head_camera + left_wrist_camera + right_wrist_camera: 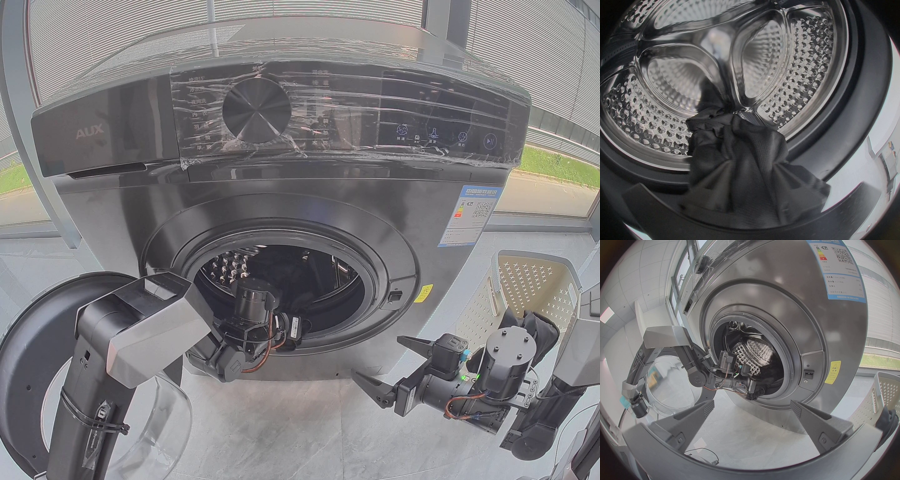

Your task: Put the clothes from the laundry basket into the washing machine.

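Right fingers (690,418) well apart from garment (747,168)

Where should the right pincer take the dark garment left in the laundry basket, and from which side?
Probably take the dark garment by its bunched top fold, which rises highest in the laundry basket. Come down through the open top, since lattice walls close off the sides. The right pincer is open and empty.

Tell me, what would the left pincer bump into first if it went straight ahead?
Most likely the shiny drum, which lies behind the dark cloth already between its fingers.
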Controlling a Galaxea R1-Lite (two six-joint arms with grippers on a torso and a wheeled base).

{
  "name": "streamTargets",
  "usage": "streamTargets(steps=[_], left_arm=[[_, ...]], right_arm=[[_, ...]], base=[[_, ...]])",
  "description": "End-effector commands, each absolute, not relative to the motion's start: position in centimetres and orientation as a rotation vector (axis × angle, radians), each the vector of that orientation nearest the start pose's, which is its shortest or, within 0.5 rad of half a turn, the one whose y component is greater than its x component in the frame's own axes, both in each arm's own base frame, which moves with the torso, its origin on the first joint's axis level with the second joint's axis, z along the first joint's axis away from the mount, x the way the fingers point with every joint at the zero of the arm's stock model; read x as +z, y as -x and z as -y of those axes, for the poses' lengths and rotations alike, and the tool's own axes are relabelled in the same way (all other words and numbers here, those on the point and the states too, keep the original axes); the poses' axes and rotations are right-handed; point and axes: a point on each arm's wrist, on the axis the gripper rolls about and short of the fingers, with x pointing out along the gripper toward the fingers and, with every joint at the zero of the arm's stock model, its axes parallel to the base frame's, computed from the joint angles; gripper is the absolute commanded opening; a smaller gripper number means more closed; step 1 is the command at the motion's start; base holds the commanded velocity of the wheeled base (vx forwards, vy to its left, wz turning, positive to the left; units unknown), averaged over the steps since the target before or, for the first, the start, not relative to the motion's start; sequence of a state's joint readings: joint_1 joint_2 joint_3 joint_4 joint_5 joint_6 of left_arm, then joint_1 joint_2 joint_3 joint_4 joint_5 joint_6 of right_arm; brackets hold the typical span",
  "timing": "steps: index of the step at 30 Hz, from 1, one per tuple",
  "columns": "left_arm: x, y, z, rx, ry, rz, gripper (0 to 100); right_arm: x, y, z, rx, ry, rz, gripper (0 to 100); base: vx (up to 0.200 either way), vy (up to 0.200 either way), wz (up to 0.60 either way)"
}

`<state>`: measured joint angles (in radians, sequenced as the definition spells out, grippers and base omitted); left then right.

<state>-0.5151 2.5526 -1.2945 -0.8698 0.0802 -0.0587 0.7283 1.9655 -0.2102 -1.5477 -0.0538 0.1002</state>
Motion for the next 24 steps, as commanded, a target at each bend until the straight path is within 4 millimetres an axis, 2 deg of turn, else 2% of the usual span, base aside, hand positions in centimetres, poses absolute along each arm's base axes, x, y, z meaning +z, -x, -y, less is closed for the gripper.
streamTargets(steps=[1,4,11,17,24], left_arm=[[-2.2,-41.0,23.0,-0.421,-0.061,-0.403,0],[-0.9,-41.9,23.3,-0.413,-0.032,-0.344,0],[2.2,-45.8,22.8,-0.326,0.048,-0.147,0],[3.0,-47.2,22.6,-0.299,0.073,-0.079,0],[2.7,-47.7,23.0,-0.286,0.076,-0.057,0]], right_arm=[[7.0,-19.3,-17.1,0.662,-0.015,-0.23,100],[7.0,-19.3,-17.1,0.663,-0.016,-0.23,100],[7.0,-19.1,-17.3,0.674,-0.015,-0.229,100],[7.0,-19.1,-17.4,0.674,-0.014,-0.23,100],[7.0,-19.0,-17.4,0.674,-0.015,-0.229,100]], base=[[0.0,0.0,0.0],[0.0,0.0,0.0],[0.0,0.0,0.0],[0.0,0.0,0.0],[0.0,0.0,0.0]])
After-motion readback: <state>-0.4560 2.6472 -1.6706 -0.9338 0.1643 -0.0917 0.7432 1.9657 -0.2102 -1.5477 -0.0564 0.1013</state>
